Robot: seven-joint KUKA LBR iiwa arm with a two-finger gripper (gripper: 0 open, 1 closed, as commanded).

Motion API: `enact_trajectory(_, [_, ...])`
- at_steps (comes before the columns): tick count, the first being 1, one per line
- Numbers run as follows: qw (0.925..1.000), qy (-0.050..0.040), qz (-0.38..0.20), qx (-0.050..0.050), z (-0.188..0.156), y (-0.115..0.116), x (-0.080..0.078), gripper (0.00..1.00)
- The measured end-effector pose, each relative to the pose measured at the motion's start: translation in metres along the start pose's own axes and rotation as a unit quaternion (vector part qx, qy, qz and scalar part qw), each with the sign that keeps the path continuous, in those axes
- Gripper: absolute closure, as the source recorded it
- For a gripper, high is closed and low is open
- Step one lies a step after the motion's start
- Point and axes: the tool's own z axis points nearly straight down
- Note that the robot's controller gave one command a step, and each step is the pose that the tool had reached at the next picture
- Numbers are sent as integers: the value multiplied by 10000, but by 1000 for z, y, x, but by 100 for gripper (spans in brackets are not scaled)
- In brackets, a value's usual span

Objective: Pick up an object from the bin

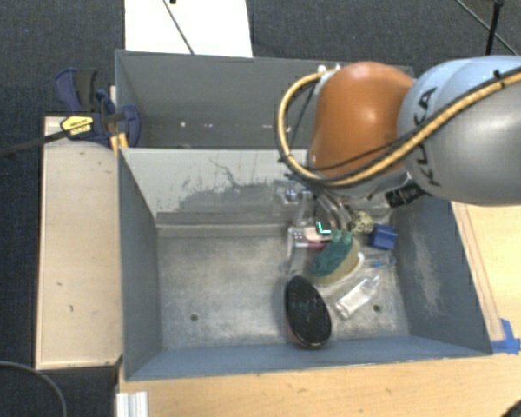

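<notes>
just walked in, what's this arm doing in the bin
The arm's gripper is down in the grey bin, over a small heap toward the right. Nearest it lie a teal round thing, a small blue block, a clear plastic piece and a black oval disc. Whether it has hold of anything cannot be told.

Left half of the bin floor is lying bare, giving wide passage from the left wall to the middle. Clutter is crowding the right-centre. A black oval disc is sitting by the near wall, with a clear plastic piece lying just right of it. A teal lump and a blue block are packing in farther back. The arm with its orange cover is hanging over that heap, blocking entry from the right and far side. A narrow strip along the right wall is showing bare.
</notes>
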Motion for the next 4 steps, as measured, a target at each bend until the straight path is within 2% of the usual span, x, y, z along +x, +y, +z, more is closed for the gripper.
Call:
enact_trajectory(1, [9807,-25,-1956,7,97,-42,66,0])
enact_trajectory(2, [8978,-20,-4405,27,116,-39,62,0])
enact_trajectory(3, [7763,-43,-6303,31,116,-36,57,0])
enact_trajectory(4, [7779,-85,-6284,30,114,-33,55,100])
